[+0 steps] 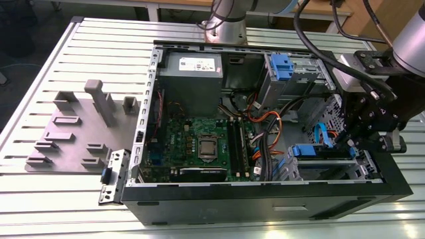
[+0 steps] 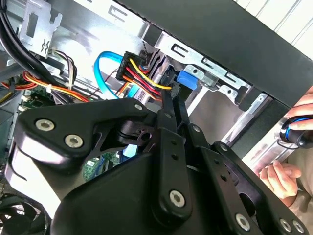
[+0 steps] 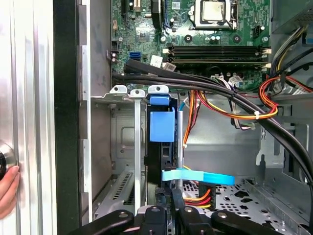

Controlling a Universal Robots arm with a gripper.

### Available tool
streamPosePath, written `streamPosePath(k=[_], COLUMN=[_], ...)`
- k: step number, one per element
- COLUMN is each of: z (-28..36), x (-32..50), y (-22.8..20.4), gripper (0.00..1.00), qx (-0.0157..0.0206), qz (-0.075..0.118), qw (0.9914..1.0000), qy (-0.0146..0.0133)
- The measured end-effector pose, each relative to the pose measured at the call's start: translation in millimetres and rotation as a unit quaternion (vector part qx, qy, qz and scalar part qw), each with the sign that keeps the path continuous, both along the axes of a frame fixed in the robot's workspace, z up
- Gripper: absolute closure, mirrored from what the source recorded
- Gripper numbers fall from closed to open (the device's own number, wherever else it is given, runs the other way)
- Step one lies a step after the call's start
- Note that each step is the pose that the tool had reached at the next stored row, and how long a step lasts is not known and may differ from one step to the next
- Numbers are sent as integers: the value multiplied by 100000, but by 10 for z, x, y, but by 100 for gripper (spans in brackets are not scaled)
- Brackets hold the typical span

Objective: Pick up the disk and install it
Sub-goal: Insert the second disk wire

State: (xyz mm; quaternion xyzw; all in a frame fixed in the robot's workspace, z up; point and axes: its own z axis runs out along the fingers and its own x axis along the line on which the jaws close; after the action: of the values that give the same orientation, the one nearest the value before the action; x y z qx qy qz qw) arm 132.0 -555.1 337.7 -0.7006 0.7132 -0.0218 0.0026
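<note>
cables crowding drive bay, disk seated

blue-framed disk standing on edge in the drive cage slot, blue tab showing, among cables

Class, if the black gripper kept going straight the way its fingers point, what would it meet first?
Probably the disk in its blue plastic carrier, seated upright in the grey metal drive cage; the black gripper points along it, though depth is unclear.
</note>
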Motion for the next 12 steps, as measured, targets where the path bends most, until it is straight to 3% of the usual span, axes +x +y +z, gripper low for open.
streamPosePath(k=[8,9,12], z=[-7,-9,-41], x=[0,0,0], y=[0,0,1], gripper=[82,76,76], qx=[40,23,8], qz=[4,1,1], qw=[100000,100000,100000], qy=[-1,-2,-1])
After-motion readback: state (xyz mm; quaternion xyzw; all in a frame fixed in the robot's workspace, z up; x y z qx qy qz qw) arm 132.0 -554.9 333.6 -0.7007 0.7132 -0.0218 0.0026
